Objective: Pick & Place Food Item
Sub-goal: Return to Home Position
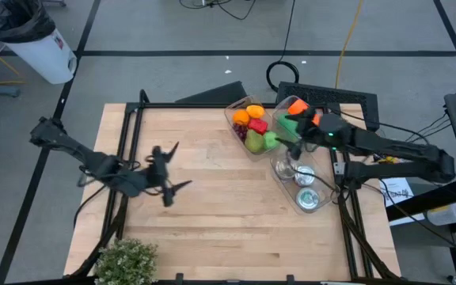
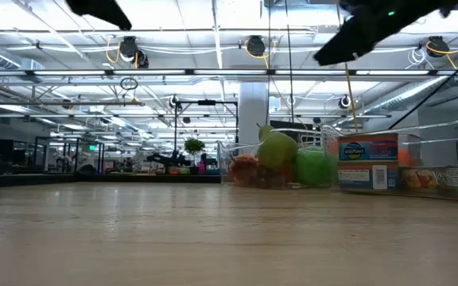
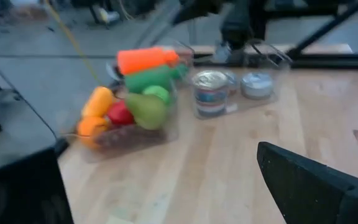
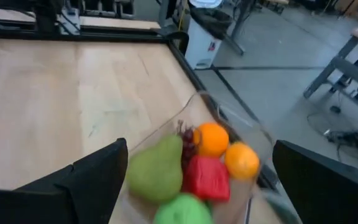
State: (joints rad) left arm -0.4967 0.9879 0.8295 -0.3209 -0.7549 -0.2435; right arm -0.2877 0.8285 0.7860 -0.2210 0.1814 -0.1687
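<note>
At the table's far right a clear bin [image 1: 252,127] holds two oranges, a red piece, grapes and a green pear [image 4: 157,171]; the pear lies against the red piece [image 4: 207,177]. Beside it, a second bin [image 1: 295,109] holds an orange piece and a green piece. My right gripper [image 1: 293,149] hangs open above the bins, its fingers wide apart over the fruit [image 4: 199,149] and touching nothing. My left gripper [image 1: 179,166] is open in the air over the table's left middle. Both of its fingers [image 3: 316,186] show in its wrist view.
A third clear bin [image 1: 305,188] with cans [image 3: 211,93] lies nearer the front, by the table's right edge. A small bush-like plant [image 1: 127,260] stands at the front left corner. Bare wood [image 1: 228,206] spans the table's middle. A black frame runs along the table's edges.
</note>
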